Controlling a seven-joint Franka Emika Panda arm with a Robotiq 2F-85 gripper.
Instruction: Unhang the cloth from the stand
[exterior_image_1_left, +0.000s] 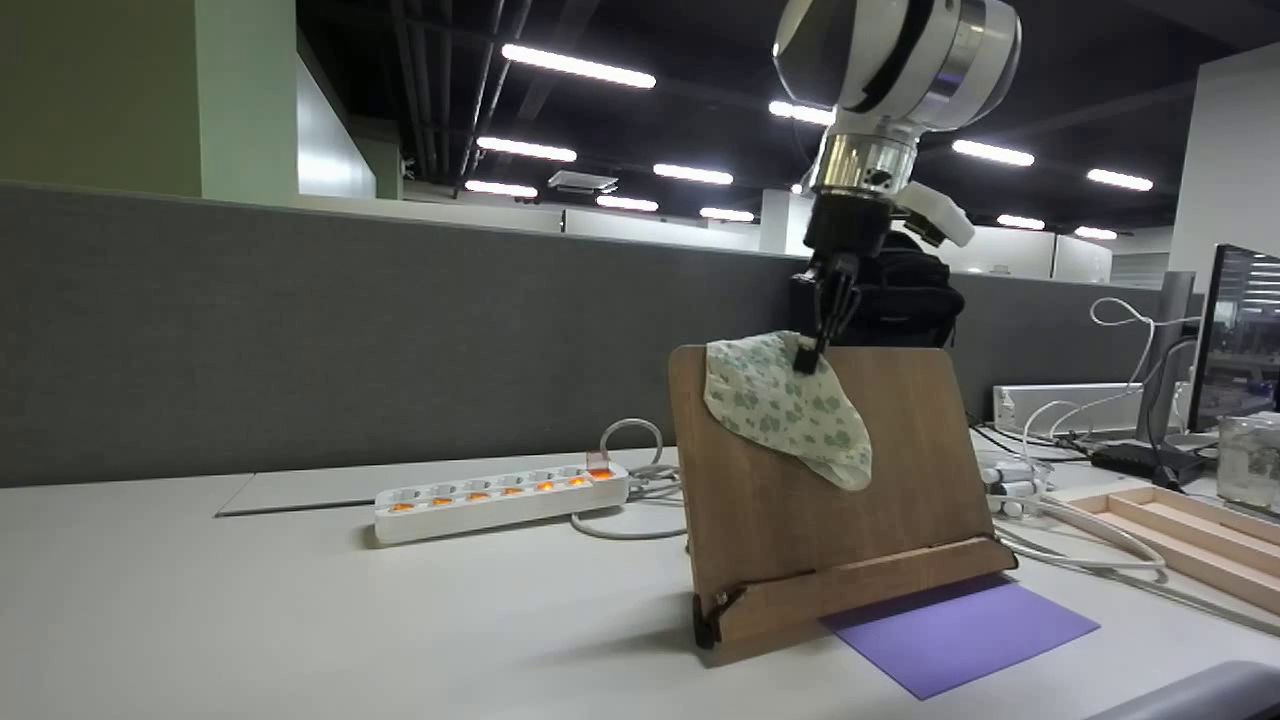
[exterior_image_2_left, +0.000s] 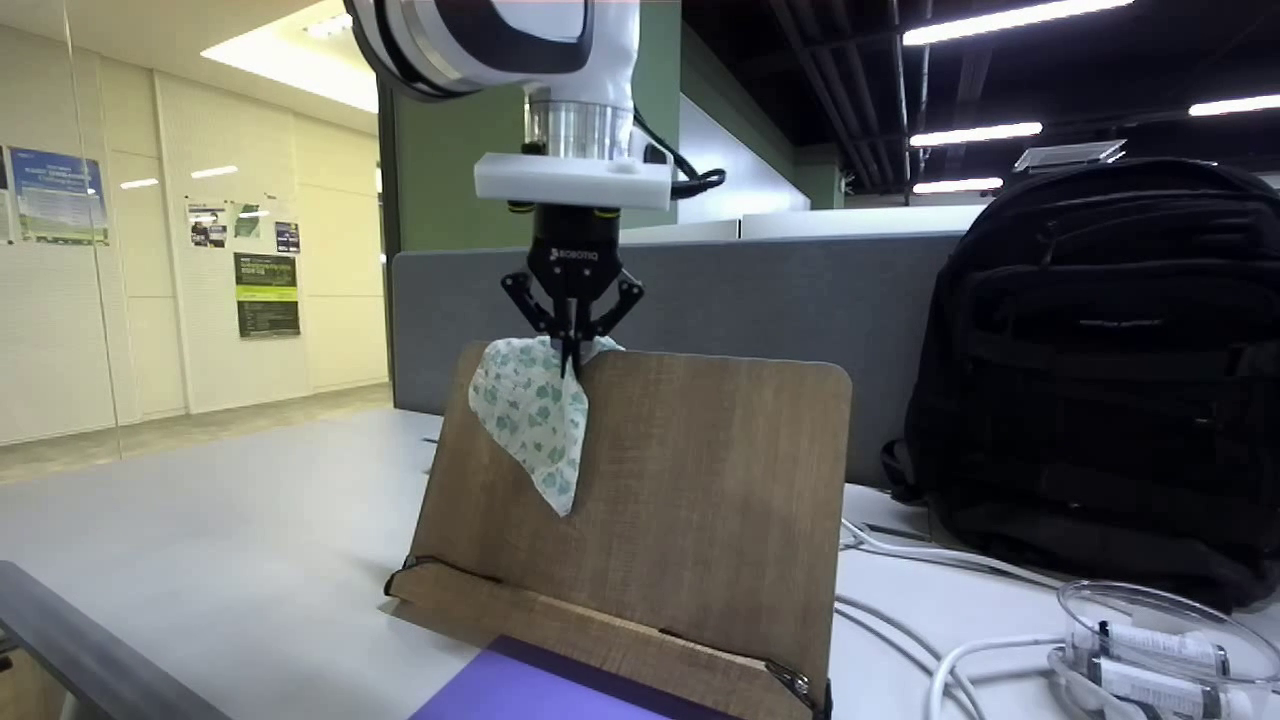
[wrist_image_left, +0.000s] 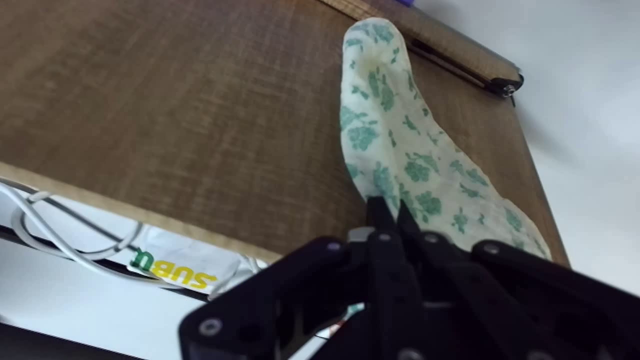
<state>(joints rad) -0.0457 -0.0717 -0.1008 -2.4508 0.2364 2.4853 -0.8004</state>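
While your claw (exterior_image_2_left: 570, 367) points down at the top edge of the tilted wooden stand (exterior_image_2_left: 700, 480), its fingers (wrist_image_left: 382, 220) are pressed together on a fold of the cloth (exterior_image_2_left: 530, 420). You find the cloth draped over that edge near one upper corner, its narrow end hanging down the front of the stand. On the surface (exterior_image_1_left: 200, 600), you see the purple sheet (exterior_image_1_left: 960, 640) flat at the stand's foot, the white power strip (exterior_image_1_left: 500, 510) off to one side, and a black backpack (exterior_image_2_left: 1100, 400) farther back.
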